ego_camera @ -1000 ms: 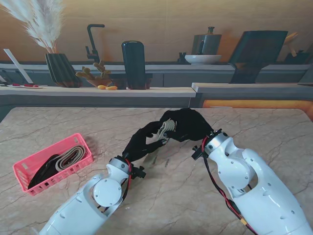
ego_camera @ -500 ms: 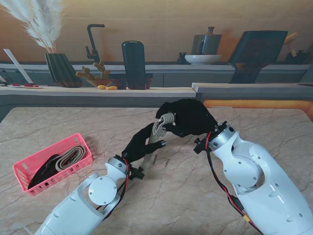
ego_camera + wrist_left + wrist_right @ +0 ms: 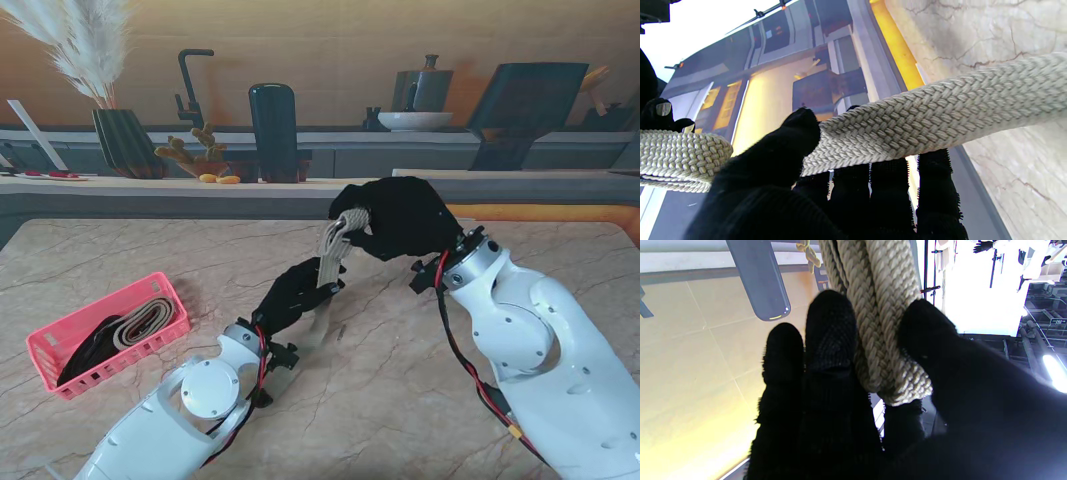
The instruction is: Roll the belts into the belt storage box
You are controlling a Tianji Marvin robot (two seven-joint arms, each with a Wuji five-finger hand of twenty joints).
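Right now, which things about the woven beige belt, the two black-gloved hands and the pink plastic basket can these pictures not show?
- Woven beige belt: its rolled end, stand view, hidden inside the right hand.
- Belt's buckle: in no view.
- Left hand: fingertips in the wrist view, covered by the belt.
- Pink plastic basket: contents too small to count, stand view.

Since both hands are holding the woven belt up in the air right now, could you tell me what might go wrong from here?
1. The right robot hand pinches the rolled end of the beige belt between thumb and fingers; the coils look loose and could unwind.
2. The left robot hand only pinches the strap under its thumb, so it could slip out.
3. The pink basket sits far left and already holds belts, so the roll may not fit cleanly.
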